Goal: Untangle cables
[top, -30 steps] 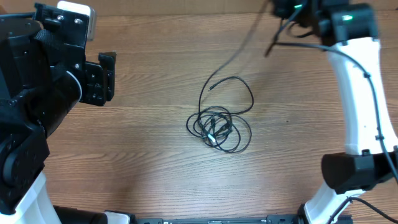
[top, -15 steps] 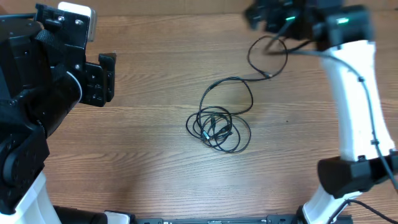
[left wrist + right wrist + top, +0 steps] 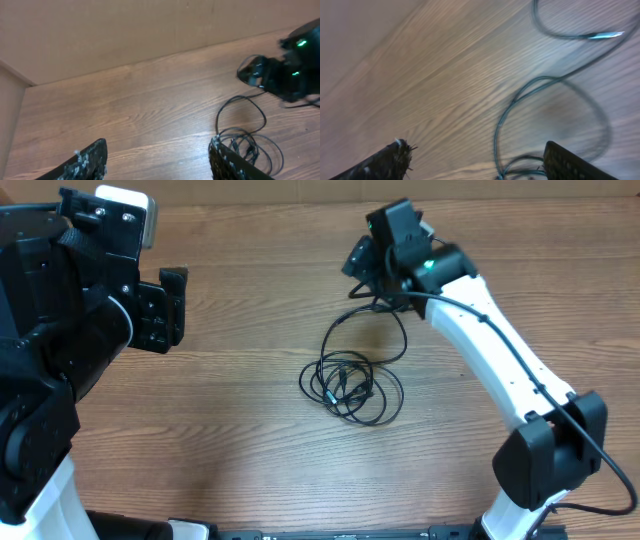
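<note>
Cables [image 3: 350,385] are lying mid worktop [image 3: 230,450] in a tight tangle of loops, w/ one bigger loop running out toward the far side. L pincer [image 3: 157,162] is hanging over bare wood well left of the tangle, fingers standing wide apart, holding nothing. Farther back, R pincer [image 3: 362,265] is hovering high above the big loop's far end, fingers also gaping wide, gripping nothing; a silver-tipped plug [image 3: 602,35] is lying on the wood beyond it

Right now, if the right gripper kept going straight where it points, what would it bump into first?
Probably the cable loop lying ahead of the right gripper, or the bare table beside it; depth is unclear.
</note>
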Tool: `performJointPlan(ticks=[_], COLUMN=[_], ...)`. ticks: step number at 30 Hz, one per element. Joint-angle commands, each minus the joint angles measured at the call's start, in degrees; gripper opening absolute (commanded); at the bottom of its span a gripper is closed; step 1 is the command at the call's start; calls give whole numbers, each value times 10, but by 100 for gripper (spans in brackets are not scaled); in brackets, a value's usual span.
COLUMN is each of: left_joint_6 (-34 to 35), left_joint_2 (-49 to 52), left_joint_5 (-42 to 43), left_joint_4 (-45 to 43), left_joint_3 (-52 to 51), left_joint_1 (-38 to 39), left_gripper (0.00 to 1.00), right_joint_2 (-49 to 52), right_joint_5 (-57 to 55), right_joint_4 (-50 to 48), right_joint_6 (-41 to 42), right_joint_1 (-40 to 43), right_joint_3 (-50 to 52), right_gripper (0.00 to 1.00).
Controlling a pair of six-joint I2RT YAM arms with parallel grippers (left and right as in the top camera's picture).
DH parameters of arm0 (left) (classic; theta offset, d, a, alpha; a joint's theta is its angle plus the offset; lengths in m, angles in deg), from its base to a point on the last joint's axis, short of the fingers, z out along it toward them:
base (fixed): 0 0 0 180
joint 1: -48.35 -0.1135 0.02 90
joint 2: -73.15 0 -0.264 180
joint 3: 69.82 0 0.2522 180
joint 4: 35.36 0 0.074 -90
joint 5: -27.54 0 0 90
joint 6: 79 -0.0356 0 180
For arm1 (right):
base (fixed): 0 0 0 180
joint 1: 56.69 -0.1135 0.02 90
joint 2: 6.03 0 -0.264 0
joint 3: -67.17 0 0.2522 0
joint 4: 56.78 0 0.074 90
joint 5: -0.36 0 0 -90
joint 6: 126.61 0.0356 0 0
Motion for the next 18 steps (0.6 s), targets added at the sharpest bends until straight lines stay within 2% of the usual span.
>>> performJointPlan(ticks=[1, 11, 18], left_joint_6=[-10, -10, -10], left_joint_2=[2, 2, 2], left_joint_5=[6, 18, 18], left_joint_4=[0, 5, 5], left_joint_3=[2, 2, 2], left_joint_1=[2, 2, 2], left_gripper=[64, 64, 64], right_joint_2=[-12, 55, 129], right_joint_5=[90, 79, 89], right_joint_4=[-83, -127, -125], right_joint_6=[-14, 77, 80], right_joint_1=[-15, -59, -86], right_joint_3=[63, 78, 78], right_gripper=[88, 86, 85])
